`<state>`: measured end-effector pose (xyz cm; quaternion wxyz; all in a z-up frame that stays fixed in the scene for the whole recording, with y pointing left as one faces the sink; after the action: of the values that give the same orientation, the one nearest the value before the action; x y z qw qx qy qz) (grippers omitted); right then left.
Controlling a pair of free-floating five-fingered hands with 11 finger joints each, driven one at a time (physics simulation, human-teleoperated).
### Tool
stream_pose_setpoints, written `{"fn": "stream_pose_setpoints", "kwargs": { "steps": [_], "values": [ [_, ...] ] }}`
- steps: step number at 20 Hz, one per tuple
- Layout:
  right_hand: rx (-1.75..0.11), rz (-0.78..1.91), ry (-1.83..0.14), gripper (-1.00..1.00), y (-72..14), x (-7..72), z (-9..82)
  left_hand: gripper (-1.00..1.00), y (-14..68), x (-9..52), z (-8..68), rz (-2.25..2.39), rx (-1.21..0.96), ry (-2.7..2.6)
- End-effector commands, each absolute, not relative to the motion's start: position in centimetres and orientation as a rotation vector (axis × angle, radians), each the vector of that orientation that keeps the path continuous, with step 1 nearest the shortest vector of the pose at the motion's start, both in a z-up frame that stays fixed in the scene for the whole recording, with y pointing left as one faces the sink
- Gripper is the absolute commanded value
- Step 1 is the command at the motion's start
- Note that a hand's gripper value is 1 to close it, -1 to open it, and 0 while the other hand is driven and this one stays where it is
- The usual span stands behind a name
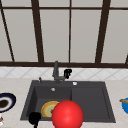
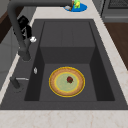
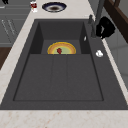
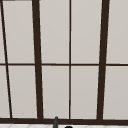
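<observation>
the right hand [image 1: 67, 73] hangs at the far side of the sink [image 1: 105, 100], just beside the tap [image 1: 56, 71], and i cannot tell if it touches it. its fingers look curled. the left hand [image 1: 34, 118] floats short of the sink's near left edge; i cannot tell its fingers. a yellow plate [image 2: 66, 81] lies in the left basin.

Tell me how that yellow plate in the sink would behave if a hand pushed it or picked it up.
The yellow plate lies flat on the basin floor, so it would probably slide rather than tip. It looks rigid and likely breakable. The small red thing on it might roll off if the plate were tilted.
</observation>
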<state>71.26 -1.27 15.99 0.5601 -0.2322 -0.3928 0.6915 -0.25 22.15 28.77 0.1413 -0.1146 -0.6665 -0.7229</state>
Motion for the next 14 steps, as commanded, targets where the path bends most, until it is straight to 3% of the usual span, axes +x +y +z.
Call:
{"fn": "stream_pose_setpoints", "kwargs": {
  "steps": [1, 14],
  "values": [
    [-0.608, 1.647, -0.92, 1.0, -0.42, 73.24, 17.25, 0.0, 22.15, -0.25, 28.77, -2.087, -0.331, -1.924],
    [-0.631, 1.66, -0.904, 1.0, -0.2, 72.94, 17.38, 0.0, 22.15, -0.25, 28.77, -2.087, -0.331, -1.924]
  ]
}}
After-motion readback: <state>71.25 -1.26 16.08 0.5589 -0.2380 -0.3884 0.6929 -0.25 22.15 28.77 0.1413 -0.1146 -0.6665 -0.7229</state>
